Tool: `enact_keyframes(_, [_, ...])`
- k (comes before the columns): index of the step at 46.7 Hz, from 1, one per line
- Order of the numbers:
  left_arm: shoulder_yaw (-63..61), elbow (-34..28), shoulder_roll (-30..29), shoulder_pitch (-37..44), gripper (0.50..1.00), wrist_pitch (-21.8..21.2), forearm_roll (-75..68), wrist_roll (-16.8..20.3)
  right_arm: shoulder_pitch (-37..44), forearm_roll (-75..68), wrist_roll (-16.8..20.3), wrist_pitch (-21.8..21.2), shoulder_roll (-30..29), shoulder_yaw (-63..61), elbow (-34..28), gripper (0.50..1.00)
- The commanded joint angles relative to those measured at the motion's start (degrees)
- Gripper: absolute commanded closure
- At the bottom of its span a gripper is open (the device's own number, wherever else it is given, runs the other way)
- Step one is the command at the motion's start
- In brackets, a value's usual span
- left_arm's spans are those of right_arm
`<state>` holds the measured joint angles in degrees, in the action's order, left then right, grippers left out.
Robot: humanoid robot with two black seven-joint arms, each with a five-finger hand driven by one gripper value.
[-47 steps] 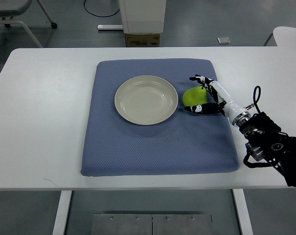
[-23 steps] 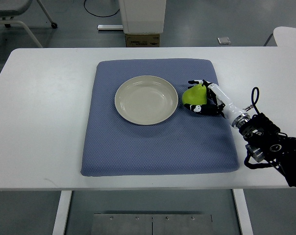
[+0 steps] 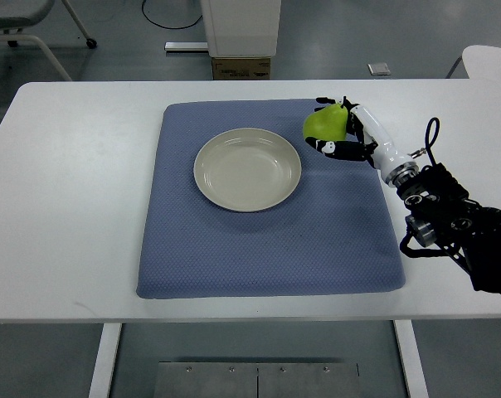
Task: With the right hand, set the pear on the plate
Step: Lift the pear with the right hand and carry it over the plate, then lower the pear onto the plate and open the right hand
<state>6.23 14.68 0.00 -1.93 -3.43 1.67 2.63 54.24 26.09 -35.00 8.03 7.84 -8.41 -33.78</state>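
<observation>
From the top view, the right arm (image 3: pixel 449 228) runs off the frame at about 4 o'clock, so its upper part is cut off; the dark wrist housing and its cable loop are hard to read in detail. The side of the pear (image 3: pixel 325 124) facing the palm is hidden by the right hand (image 3: pixel 343 131). The right hand's fingers (image 3: pixel 338 149) are curled around the green pear, gripping it from the right and from below in the picture.

The pear sits in that grip at about 1 o'clock from the plate (image 3: pixel 247 169), just beside the rim and outside it, over the far right part of the mat (image 3: pixel 267 240). It is lifted clear of the mat.

The round cream plate is empty and lies on the blue mat, a little toward 12 o'clock of the mat's middle.

The mat lies flat on a white table (image 3: pixel 76 191). Beyond the table, at 12 o'clock, stand a white cabinet base (image 3: pixel 240 25) and a small cardboard box (image 3: pixel 241 68) on a grey floor, with a chair leg (image 3: pixel 76 25) at 11 o'clock.
</observation>
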Motion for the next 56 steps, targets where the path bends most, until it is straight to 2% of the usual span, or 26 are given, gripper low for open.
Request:
enact_keyframes(1, [0.01, 0.00, 0.00, -0.01, 0.500, 0.00, -0.08, 0.01, 1.83, -0.08, 0.00, -0.04, -1.51, -0.03, -0.06, 1.000])
enact_keyframes(18, [0.01, 0.00, 0.00, -0.01, 0.500, 0.00, 0.00, 0.01, 5.70, 0.27, 0.00, -0.21, -7.84, 0.41, -0.50, 1.000])
enact_keyframes(56, [0.01, 0.09, 0.00, -0.01, 0.500, 0.00, 0.00, 0.01, 0.78, 0.36, 0.00, -0.30, -7.84, 10.52, -0.24, 1.000])
